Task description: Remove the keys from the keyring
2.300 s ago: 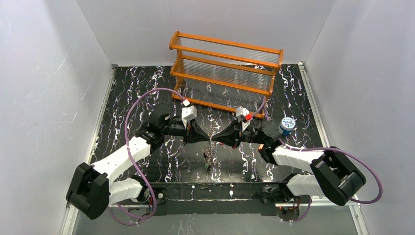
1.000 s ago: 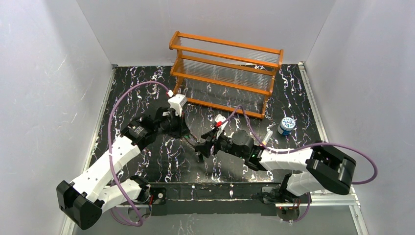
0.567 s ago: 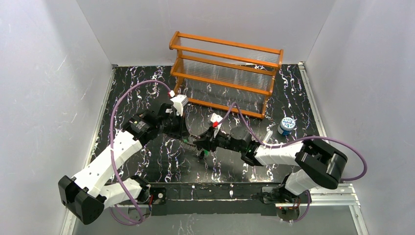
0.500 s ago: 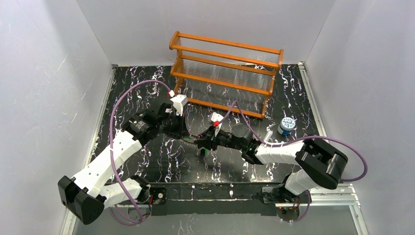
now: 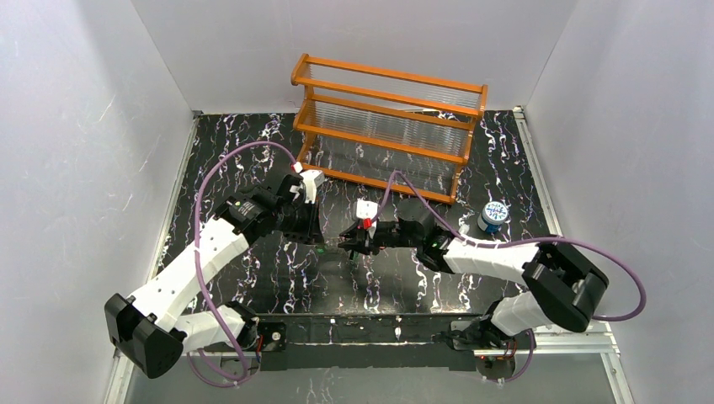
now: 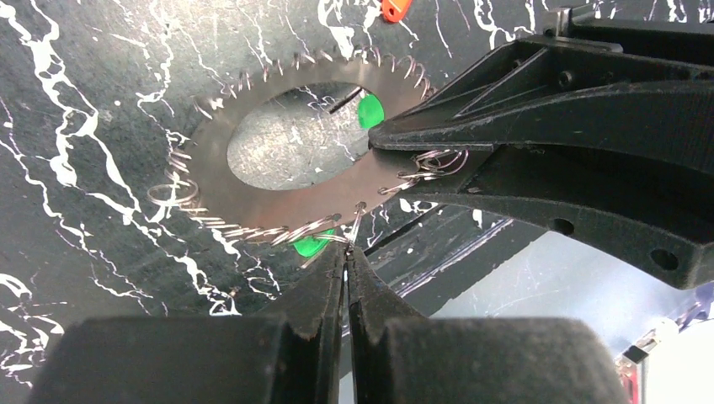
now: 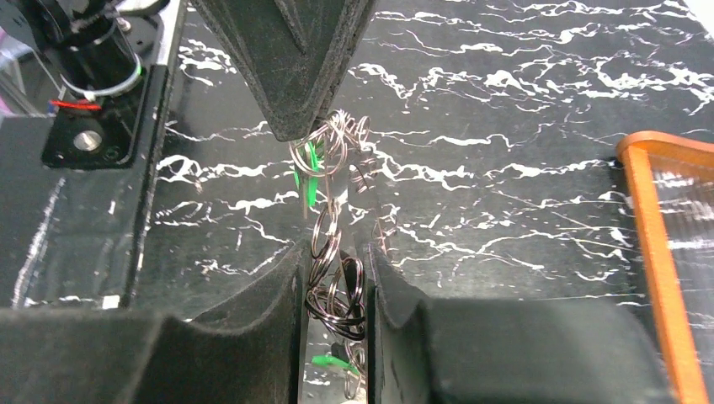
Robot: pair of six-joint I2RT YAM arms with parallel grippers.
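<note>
Orange rack (image 5: 387, 94) has clear ribbed shelves; left hand (image 6: 346, 248) pinched on keyring (image 6: 253, 198), right hand (image 7: 335, 252) clamps it.

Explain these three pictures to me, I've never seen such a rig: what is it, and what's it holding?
Two robot arms are bolted to a black marbled table. One picture looks down from above; the others come from a camera on each wrist. The jaws of the right arm clamp a toothed metal keyring; those of the left arm are shut on a small wire loop at its edge. Green keys show by it. Behind stand an orange rack and a blue-white lid.
</note>
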